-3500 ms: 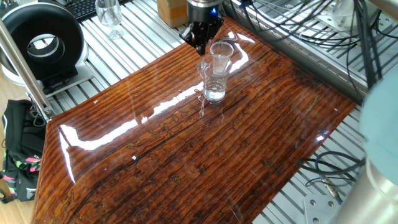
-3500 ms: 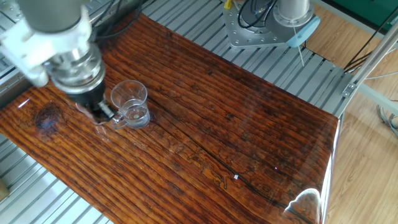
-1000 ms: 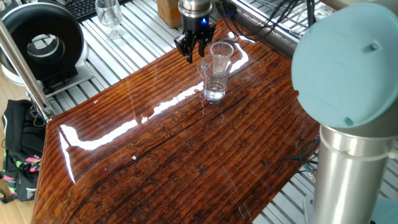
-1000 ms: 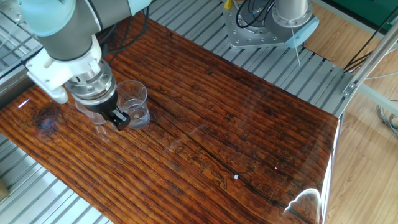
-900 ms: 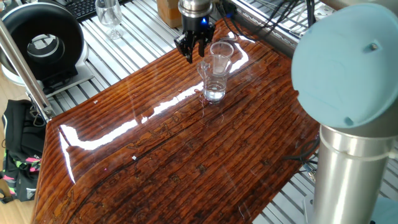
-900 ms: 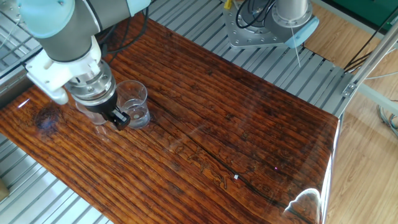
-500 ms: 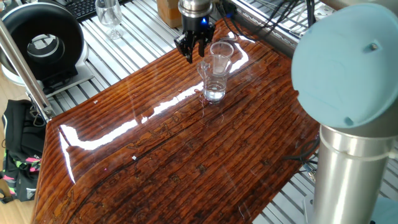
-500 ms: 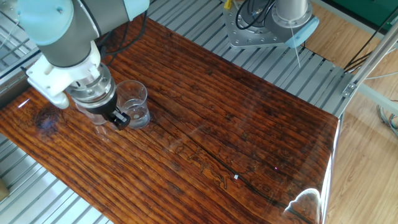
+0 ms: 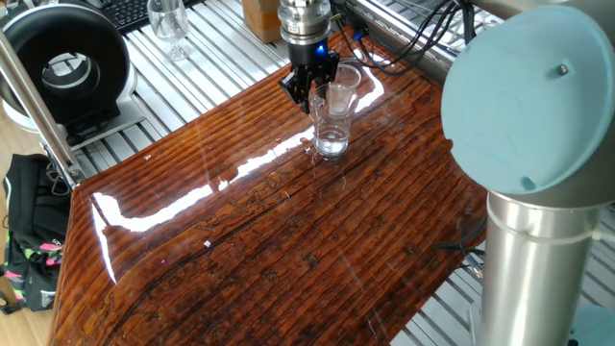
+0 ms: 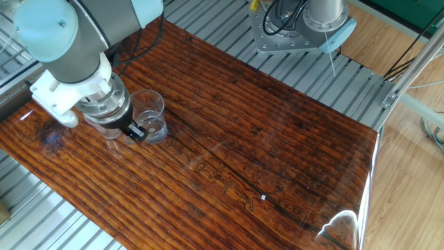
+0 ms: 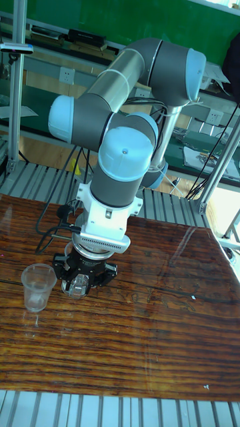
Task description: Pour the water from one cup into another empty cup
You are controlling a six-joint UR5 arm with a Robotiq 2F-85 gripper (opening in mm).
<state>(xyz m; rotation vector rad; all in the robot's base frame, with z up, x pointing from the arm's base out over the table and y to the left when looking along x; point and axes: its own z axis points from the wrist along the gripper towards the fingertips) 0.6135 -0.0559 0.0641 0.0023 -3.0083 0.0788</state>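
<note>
The clear tumbler (image 9: 332, 120) stands at the far end of the wooden table with a little water (image 9: 332, 144) in its base; it also shows in the other fixed view (image 10: 148, 111). My gripper (image 9: 309, 91) is open and low at the tumbler's side. In the tall fixed view the tumbler (image 11: 79, 283) sits between the spread fingers of the gripper (image 11: 83, 280). In the other fixed view one fingertip (image 10: 135, 130) is right against the glass. The smaller cloudy cup (image 11: 38, 287) stands upright and empty beside the gripper; its rim (image 9: 344, 75) shows behind the tumbler. My wrist mostly hides it in the other fixed view.
A stemmed glass (image 9: 170, 19), a black round device (image 9: 62, 62) and a cardboard box (image 9: 264, 14) sit off the table's far side. My own arm's large joint (image 9: 538, 96) fills the right. The arm's base (image 10: 305, 28) is mounted beyond the table edge.
The gripper has shifted sideways from beside the tumbler to close in around it, still open. Neither cup has moved.
</note>
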